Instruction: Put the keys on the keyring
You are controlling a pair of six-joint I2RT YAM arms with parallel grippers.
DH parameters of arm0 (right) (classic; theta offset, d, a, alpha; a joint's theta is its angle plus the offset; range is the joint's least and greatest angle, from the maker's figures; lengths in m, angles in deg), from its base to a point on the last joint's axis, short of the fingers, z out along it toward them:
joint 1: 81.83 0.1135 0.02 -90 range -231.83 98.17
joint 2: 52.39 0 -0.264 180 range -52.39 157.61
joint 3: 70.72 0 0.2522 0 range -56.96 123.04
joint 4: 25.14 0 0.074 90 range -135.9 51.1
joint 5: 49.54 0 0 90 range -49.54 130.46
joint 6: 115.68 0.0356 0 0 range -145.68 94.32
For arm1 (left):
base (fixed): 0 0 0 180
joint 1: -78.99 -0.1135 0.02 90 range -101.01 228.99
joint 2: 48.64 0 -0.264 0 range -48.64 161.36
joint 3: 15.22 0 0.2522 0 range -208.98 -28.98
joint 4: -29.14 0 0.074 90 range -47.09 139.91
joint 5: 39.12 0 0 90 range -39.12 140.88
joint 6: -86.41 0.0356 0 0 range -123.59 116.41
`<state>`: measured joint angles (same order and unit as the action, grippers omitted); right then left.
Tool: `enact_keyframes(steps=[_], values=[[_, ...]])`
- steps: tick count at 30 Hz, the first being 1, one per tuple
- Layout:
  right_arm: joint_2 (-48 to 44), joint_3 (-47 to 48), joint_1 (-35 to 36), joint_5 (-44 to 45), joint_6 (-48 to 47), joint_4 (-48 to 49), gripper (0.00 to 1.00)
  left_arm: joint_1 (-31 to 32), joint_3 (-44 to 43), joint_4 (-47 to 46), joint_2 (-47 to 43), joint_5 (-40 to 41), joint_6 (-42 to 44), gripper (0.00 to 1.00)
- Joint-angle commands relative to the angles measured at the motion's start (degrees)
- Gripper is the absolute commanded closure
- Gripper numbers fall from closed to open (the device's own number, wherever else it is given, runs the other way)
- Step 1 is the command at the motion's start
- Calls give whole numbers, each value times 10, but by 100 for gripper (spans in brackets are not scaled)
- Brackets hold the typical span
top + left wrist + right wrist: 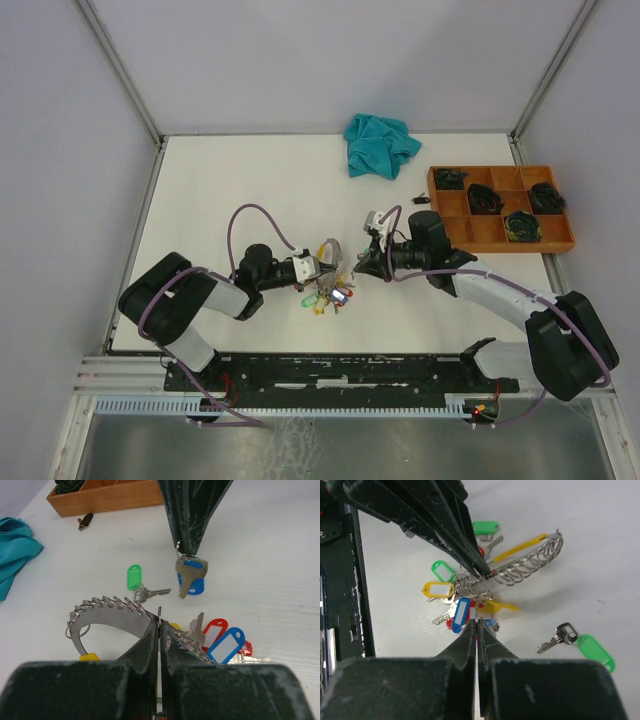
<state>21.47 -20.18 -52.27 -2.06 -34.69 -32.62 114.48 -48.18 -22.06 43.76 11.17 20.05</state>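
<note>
Left gripper (159,626) clamped on thin silver wire keyring (107,614); right gripper (186,549), just to its right, pinches blue-tagged silver key (191,577). Likely fault: the dangling key swings and misses the wire's end.

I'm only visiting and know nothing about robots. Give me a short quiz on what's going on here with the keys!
1. True or false: the left gripper is shut on the keyring.
2. The right gripper holds a key by its loop. Tag colour? A red, B blue, C yellow.
3. Fill in: the loose key lying apart has a ___ tag.
Key: 1 true; 2 B; 3 green.
</note>
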Motion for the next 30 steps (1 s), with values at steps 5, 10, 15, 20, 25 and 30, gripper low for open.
enact_keyframes(steps=[5,10,15,20,25,30], values=[[-65,-3,1,-22,-77,-8,99,-3,7,-46,-17,-32,13,97],[-53,4,13,-25,-187,-67,99,-7,8,-45,-17,-62,23,97],[-43,-7,31,-22,-323,-78,99,-10,6,-37,-14,-102,37,97],[-38,-15,53,-7,-379,-56,100,-10,3,-20,-9,-130,64,97],[-24,-9,80,17,-415,-58,100,-10,4,-20,-1,-147,90,97],[-12,-13,103,50,-425,-47,100,-10,5,-27,7,-147,95,97]])
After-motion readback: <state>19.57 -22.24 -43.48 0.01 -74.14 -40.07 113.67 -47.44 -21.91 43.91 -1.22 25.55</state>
